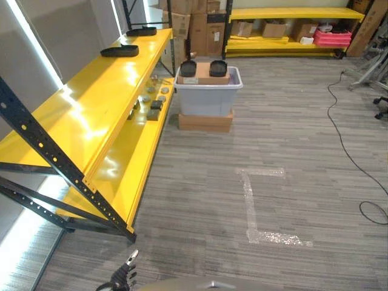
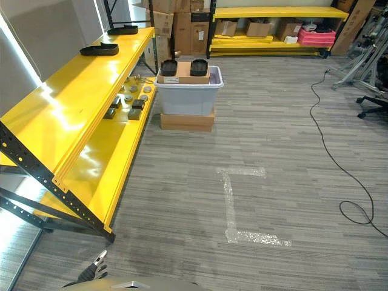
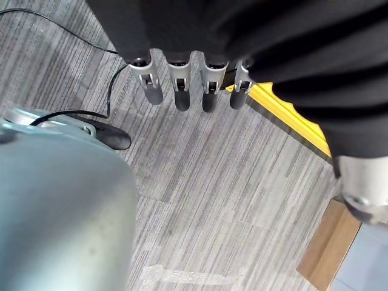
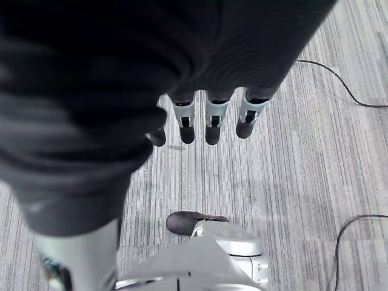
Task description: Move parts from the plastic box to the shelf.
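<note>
Your left hand [image 3: 194, 91] and right hand [image 4: 209, 121] both hang empty over the carpet, fingers relaxed and apart. The parts [image 1: 203, 68] still sit on top of the plastic box [image 1: 208, 97], which stands well ahead of you, just beside the yellow shelf [image 1: 91, 115]. Walk up square to the box first, stopping close enough to reach in without leaning.

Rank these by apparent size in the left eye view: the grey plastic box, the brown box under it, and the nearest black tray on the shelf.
1. grey plastic box
2. brown box
3. black tray, though it sits slightly farther away.
</note>
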